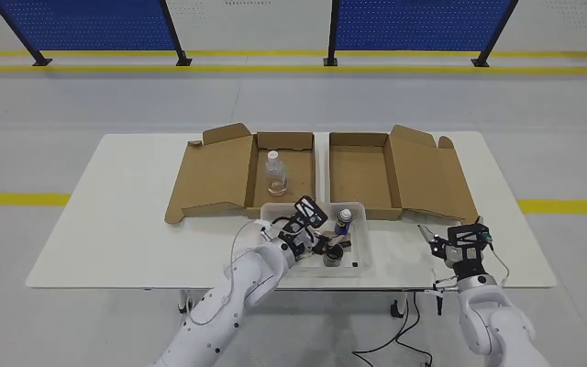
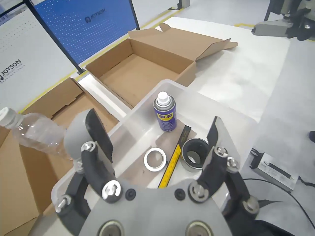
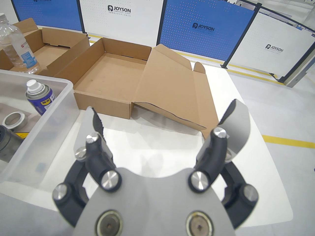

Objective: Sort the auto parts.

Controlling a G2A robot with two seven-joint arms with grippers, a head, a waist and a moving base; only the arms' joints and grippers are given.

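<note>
inside the clear bin (image 2: pixel 169 82) a blue spray can (image 2: pixel 165 115) stands upright, with a silver ring (image 2: pixel 155 159), a black sleeve (image 2: pixel 194 153) and a yellow-black ruler (image 2: pixel 175 157) lying flat between the two. above the bin hangs the left gripper (image 2: pixel 152 114), released and empty. beside the bin, apart from it, the right gripper (image 3: pixel 162 106) is spread wide, grasping nothing. behind the bin sit two open cardboard boxes (image 1: pixel 362 174), one with a water bottle (image 1: pixel 274 172).

A factory hall: grey floor with yellow lines (image 1: pixel 275 69) and blue perforated partition panels (image 1: pixel 92 23).
</note>
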